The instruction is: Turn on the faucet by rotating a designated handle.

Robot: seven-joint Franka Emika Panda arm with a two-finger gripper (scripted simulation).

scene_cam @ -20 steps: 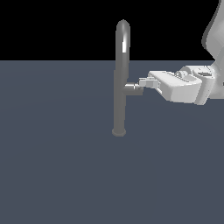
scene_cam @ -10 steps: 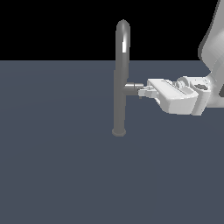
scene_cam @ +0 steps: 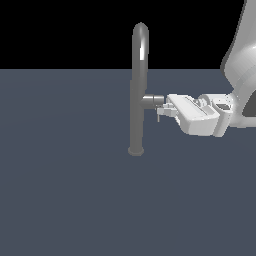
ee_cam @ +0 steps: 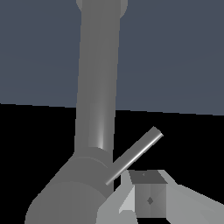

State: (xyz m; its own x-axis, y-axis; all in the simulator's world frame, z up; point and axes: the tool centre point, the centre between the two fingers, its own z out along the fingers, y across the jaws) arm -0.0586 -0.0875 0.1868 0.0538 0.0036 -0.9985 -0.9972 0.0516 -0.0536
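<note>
Handle: the thin short grey lever rod [ee_cam: 133,155] sticks out at a slant from the end of the short horizontal side stub [scene_cam: 151,101]; in the exterior view it hangs as a small sliver [scene_cam: 158,116] just below the stub's end.
Faucet: the tall slim grey metallic tube with an arched top [scene_cam: 138,90] stands upright on the dark slate floor [scene_cam: 65,190], stub pointing to the exterior view's right.
Change: over the last second the white gripper [scene_cam: 169,111] has slid along from the exterior view's right and dipped slightly; its tips now sit at the stub's end, where they already were before.
Meaning: the approach looks finished and the turning push seems already under way; the handle has swung down.
Fingers: one grey pad [ee_cam: 148,199] lies just beside the rod's root, possibly touching it.
Finger state: I cannot tell whether they are spread or closed; only one tip shows clearly.
</note>
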